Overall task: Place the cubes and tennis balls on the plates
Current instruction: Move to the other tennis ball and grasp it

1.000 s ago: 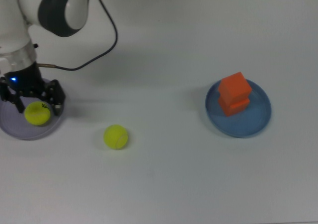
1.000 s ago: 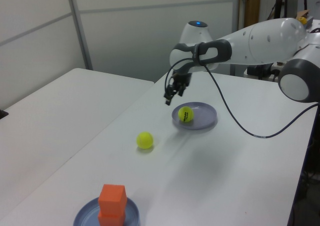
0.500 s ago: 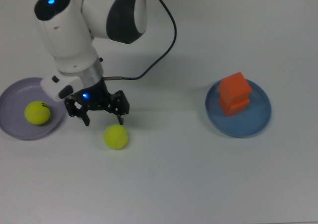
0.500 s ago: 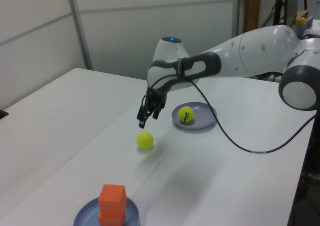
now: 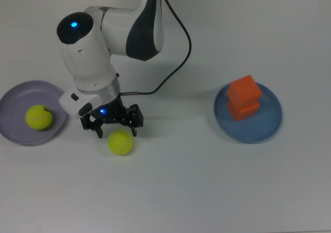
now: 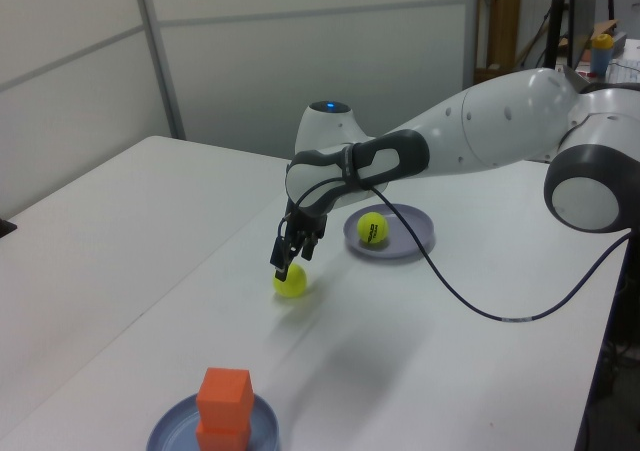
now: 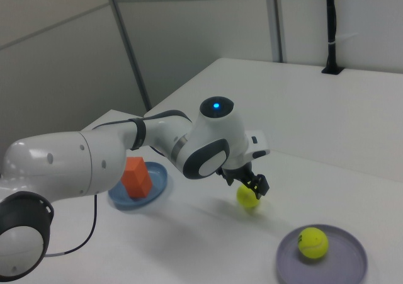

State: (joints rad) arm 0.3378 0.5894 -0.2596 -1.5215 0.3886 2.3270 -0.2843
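While spread wide, end effector (image 5: 117, 128) hovers just above tennis ball (image 5: 120, 142).

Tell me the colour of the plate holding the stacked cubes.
Blue plate; the top view shows it best.

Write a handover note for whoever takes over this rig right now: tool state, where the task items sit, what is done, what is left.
Tool: open, empty, low over the loose tennis ball on the white table.
Done: one tennis ball lies on the lavender plate; both orange cubes are stacked on the blue plate.
Left: grasp the loose ball and put it on a plate; the lavender plate is nearer.
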